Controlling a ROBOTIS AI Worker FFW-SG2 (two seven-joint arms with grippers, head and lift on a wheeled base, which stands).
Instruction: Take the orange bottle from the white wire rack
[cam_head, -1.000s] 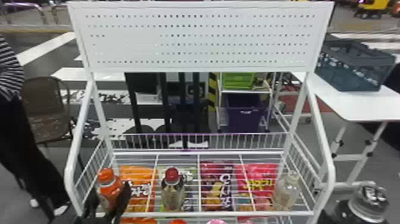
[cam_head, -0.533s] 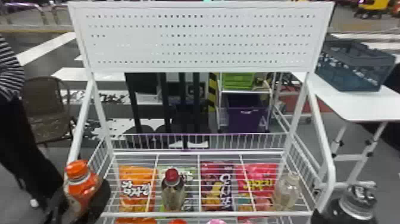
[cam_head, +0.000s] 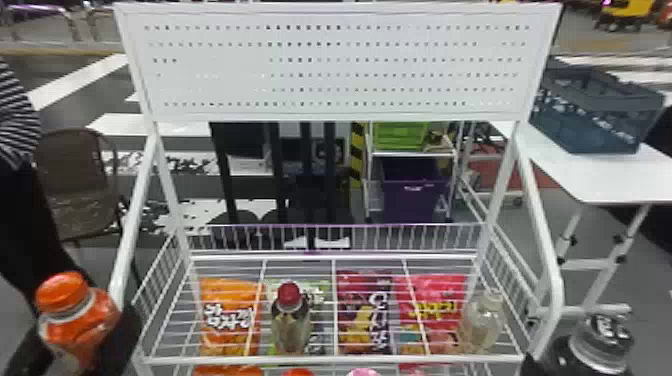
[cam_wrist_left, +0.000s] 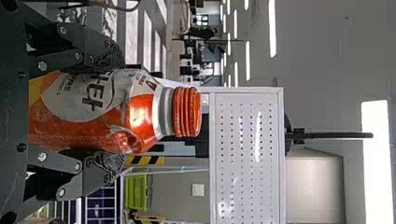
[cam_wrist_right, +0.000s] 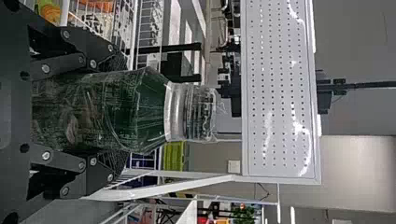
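Head view: the left tool (cam_head: 80, 336) grips the orange bottle (cam_head: 75, 320) just left of the white wire rack (cam_head: 335, 359), its base cut off. The right tool (cam_head: 531, 365) clasps a green bottle (cam_wrist_right: 144, 109); wires partly cover the snack bags (cam_head: 230, 315).

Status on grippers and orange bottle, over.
Left gripper shut on orange bottle, left of rack. Right gripper shut on dark bottle. Rack's side tube looks close.

On the rack (cam_head: 320, 359), room separates red-capped bottle (cam_head: 290, 325) from clear bottle (cam_head: 483, 320).
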